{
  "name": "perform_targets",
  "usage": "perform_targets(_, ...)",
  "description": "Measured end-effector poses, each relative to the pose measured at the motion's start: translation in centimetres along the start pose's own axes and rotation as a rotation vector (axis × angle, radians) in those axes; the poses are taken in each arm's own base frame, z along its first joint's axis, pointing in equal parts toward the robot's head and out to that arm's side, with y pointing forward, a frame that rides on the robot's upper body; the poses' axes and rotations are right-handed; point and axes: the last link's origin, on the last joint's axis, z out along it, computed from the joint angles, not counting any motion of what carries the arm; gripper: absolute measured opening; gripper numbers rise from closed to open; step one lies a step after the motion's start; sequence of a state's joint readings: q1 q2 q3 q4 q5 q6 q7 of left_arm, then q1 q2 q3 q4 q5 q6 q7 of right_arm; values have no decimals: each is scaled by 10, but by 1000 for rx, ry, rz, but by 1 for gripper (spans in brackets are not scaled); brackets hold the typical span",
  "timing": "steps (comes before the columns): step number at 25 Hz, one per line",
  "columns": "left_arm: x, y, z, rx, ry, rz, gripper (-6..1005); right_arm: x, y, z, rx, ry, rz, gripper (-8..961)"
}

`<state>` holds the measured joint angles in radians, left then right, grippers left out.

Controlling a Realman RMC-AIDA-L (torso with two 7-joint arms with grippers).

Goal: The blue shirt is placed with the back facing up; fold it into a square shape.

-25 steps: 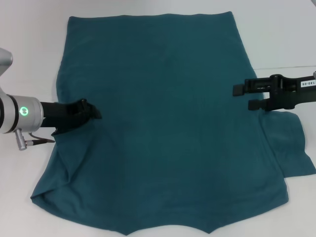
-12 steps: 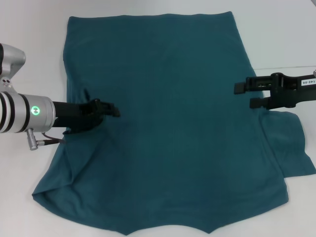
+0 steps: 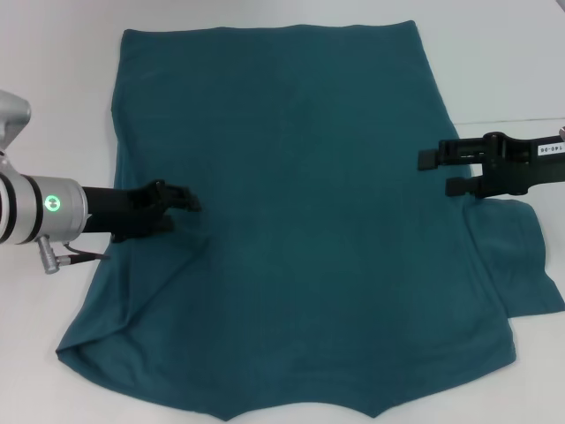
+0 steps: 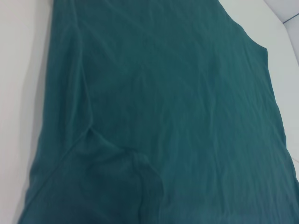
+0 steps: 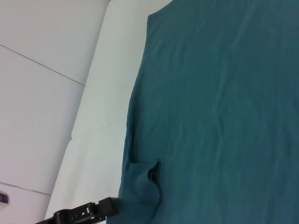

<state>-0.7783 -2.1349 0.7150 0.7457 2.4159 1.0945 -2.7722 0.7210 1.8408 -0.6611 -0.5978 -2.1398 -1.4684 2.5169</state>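
Shirt, blue — the blue shirt (image 3: 300, 221) lies flat, long axis running away from the robot; left gripper (image 3: 181, 201) over its left-hand flank (fingers part open), right gripper (image 3: 434, 172) spread open at the opposite edge.

Lab-like test bench: a bare white tabletop (image 3: 494, 62), nothing homely.

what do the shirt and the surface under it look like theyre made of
The blue shirt looks like a soft matte knit, probably cotton jersey: it lies limp and shows shallow wrinkles and a bunched fold near the left gripper, with no sheen. The table looks like a smooth, hard white surface, perhaps laminate or painted board; the exact material cannot be told.
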Motion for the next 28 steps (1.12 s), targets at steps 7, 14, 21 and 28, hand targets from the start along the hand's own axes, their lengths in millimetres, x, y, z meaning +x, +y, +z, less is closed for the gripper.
perform_targets(7,-2,3,0,-29,-3,-6,539,2,-2,0,2,0,7,924)
perform_targets(14,-2,-7,-19,-67,32,10,547,4,-4,-1,1,2,13,924)
perform_targets(21,-3,-41,-35,4,125,58,566,6,-5,-1,2,1,18,925)
perform_targets(28,-8,-48,-29,30,129,102,585,5,-5,-1,-1,-4,20,925)
